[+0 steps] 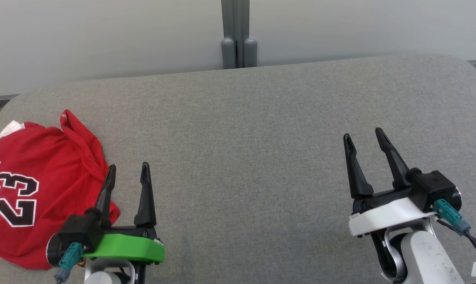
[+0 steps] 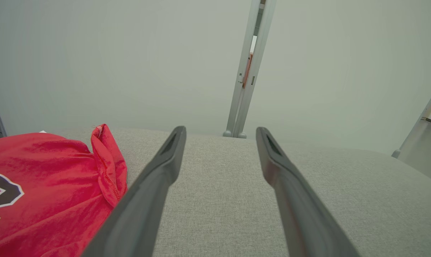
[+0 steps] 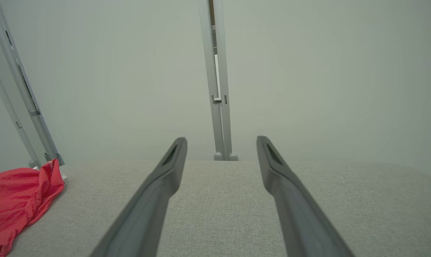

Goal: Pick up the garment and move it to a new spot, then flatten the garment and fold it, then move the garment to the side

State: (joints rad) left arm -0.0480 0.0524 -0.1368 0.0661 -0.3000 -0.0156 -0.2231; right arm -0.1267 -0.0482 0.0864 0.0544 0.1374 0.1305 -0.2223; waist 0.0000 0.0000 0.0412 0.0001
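The garment [image 1: 28, 189] is a red jersey with a black and white 23, lying crumpled at the left end of the grey cushioned surface [image 1: 241, 138]. My left gripper [image 1: 128, 168] stands open just right of the jersey's edge, nothing between its fingers. In the left wrist view the garment [image 2: 47, 192] lies left of the left gripper [image 2: 220, 132]. My right gripper [image 1: 364, 135] is open over bare fabric at the right. From the right wrist the garment [image 3: 15, 203] lies far to the left of the right gripper [image 3: 221, 141].
A pale wall with a grey vertical post [image 1: 238, 35] runs behind the surface's far edge. Bare grey fabric stretches between the two grippers and to the right. The surface's corners are rounded at far left and far right.
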